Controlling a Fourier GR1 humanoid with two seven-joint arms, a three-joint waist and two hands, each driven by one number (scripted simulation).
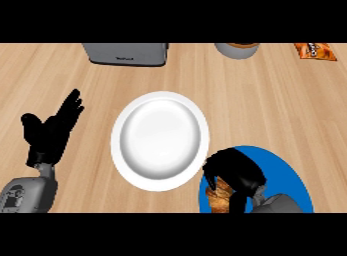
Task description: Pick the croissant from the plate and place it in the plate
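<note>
At the lower right, the right hand (235,172) curls its fingers around the croissant (222,197), over the blue plate (285,171). The white plate (160,141) lies in the center. The left hand (52,131) rests at the left with straight fingers.

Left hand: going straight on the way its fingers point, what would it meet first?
Probably the grey toaster near its left corner; bare wooden counter lies between. The open left hand points away and slightly right, missing the white plate. Depth is unclear.

Nothing can be read. The grey toaster (126,53) at the worktop's (279,100) far edge has a small dark mark on its front, the orange snack bag (315,51) some print; both illegible.
</note>
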